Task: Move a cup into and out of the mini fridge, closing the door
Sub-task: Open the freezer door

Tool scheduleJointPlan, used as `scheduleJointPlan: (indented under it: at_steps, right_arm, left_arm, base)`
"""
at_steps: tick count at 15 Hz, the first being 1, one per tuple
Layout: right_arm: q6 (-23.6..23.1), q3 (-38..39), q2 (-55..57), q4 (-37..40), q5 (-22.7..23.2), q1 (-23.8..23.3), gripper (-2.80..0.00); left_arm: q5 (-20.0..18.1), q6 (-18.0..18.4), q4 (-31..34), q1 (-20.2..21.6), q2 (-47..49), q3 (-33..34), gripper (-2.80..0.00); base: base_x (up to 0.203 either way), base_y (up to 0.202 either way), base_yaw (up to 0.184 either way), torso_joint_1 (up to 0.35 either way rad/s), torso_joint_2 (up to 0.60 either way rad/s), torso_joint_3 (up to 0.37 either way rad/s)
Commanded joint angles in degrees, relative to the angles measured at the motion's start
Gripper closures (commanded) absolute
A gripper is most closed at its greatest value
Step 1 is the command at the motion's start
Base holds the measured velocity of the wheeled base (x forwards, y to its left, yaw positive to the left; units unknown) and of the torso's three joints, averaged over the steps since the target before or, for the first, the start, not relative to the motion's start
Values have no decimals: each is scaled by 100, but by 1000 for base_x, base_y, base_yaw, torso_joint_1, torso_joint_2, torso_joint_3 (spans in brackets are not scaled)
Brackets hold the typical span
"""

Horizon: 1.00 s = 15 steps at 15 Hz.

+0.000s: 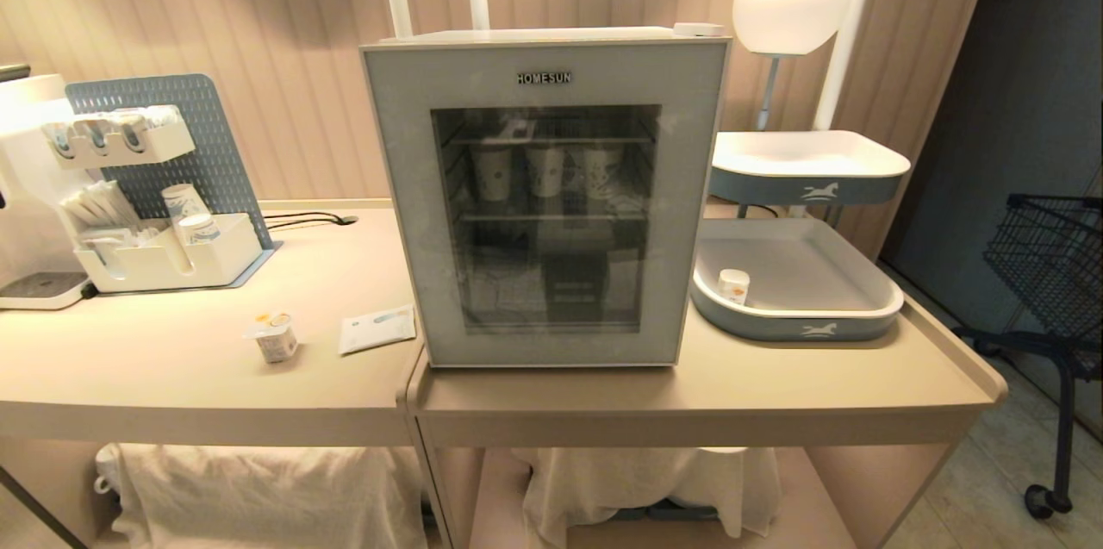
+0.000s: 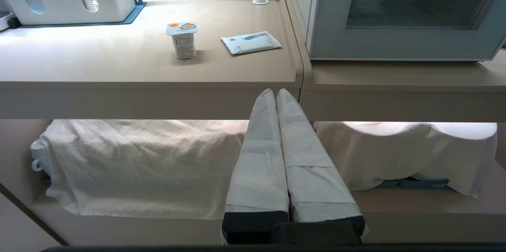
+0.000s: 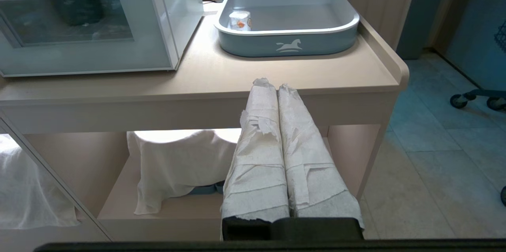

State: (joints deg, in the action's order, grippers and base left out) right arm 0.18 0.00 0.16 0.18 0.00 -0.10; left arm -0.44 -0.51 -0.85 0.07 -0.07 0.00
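Pale grey frames the door [image 1: 551, 204] of the mini fridge [image 1: 545, 36], which is shut; black letters at its top read "HOMESUN". Through the dark glass, 3 white paper cups [image 1: 546, 170] with blue prints stand in a row on the lower wire shelf. The cup [image 1: 276, 336], a small white pot with a yellow-orange foil lid and fine print down its side, stands upright on the beige counter [image 1: 172, 377] to the fridge's left, near a flat white sachet [image 1: 377, 328]. On the fridge's other side a blue-grey tray [image 1: 797, 327] bearing a white horse emblem holds a plain white pot [image 1: 733, 285] with an orange spot. The left gripper [image 2: 275, 93] and right gripper [image 3: 272, 85], both wrapped in white tape, hang below the counter's front edge with jaws pressed together, empty.
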Motion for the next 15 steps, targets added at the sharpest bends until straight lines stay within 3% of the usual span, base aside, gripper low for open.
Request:
scheduleJointPlan:
  at_steps: [1,8,12,15]
  right_arm:
    - [-1,0,11,-1,0,1,0]
    - [-1,0,11,-1,0,1,0]
    - [-1,0,11,-1,0,1,0]
    - [-1,0,11,-1,0,1,0]
  left_arm:
    - [0,-2,6,1,7,0,0]
    - [0,7,6,1,7,0,0]
    - [0,-2,-1,1,7,0,0]
    - [0,7,6,1,4,0,0]
  base:
    - [0,0,0,0,0,0]
    - [0,0,0,0,0,0]
    - [178,0,0,0,-1,0]
    - [32,0,-1,1,4,-2]
